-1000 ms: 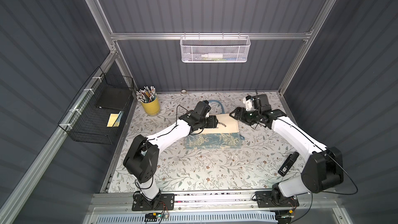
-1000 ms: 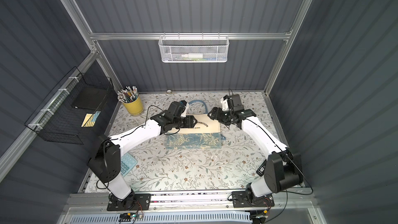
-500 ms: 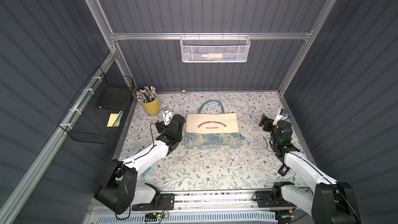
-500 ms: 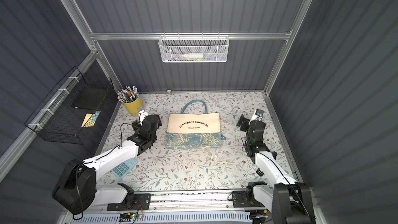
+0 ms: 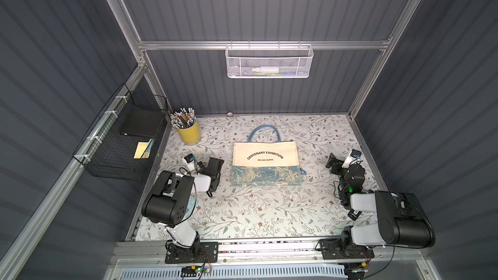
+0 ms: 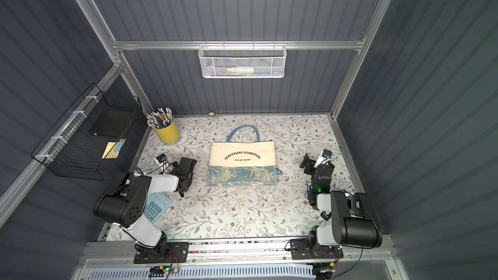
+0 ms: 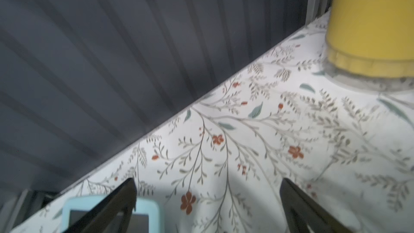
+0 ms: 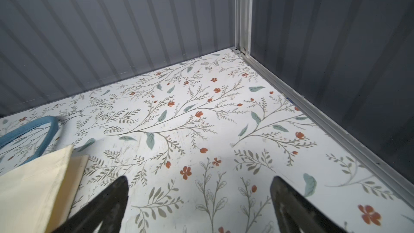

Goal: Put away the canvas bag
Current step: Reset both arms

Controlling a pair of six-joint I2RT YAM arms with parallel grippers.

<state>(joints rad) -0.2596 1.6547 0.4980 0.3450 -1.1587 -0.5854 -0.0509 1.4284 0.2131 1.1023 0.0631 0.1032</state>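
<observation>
The canvas bag (image 5: 265,162) (image 6: 242,161) lies flat in the middle of the floral table, cream with black lettering and a blue-and-gold band along its near edge. Its blue rope handle (image 5: 264,133) points to the back wall. My left gripper (image 5: 214,177) (image 6: 186,177) is still moving, left of the bag, apart from it, open and empty (image 7: 207,181). My right gripper (image 5: 334,164) (image 6: 310,164) rests to the right of the bag, also open and empty (image 8: 199,178). The right wrist view catches a corner of the bag (image 8: 33,187) and its handle (image 8: 44,126).
A yellow cup of pencils (image 5: 188,130) (image 7: 369,23) stands at the back left. A black wire basket (image 5: 121,141) hangs on the left wall and a white mesh basket (image 5: 269,61) on the back wall. A light blue calculator (image 6: 156,207) (image 7: 147,207) lies under the left arm.
Both grippers were at the bag's top edge; both arms have pulled back to the table's sides and folded. The bag lies flat and free where it was.
</observation>
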